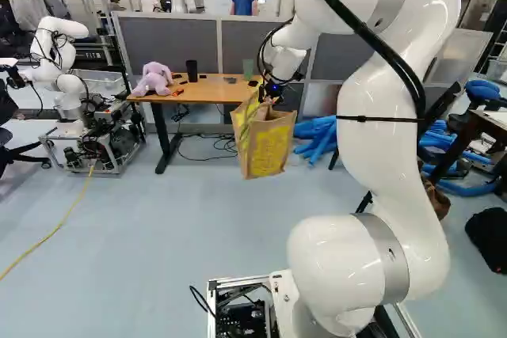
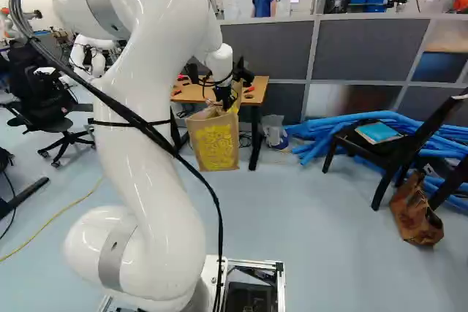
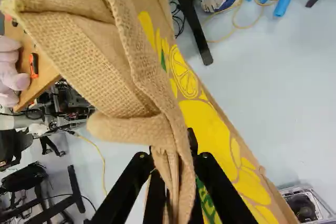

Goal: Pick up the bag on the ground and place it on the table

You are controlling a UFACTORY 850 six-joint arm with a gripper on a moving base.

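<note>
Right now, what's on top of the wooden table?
A pink stuffed toy, a black cup, a greenish cup and an orange-and-black tool are on the table. The bag and arm cover part, so I can't tell what's there.

From where I stand, the bag is tan burlap, its crosshatched weave printed in bright yellow with a lemon-slice pattern and touches of green. The gripper is black, while the arm is glossy white, banded in silvery grey. Over there, the table has a warm orange-brown top and black legs; the plush toy is soft lilac, one cup black, another cup green. I see bright blue tubes, dark grey partition panels, a yellow cable, and a pale blue-grey floor.
</note>
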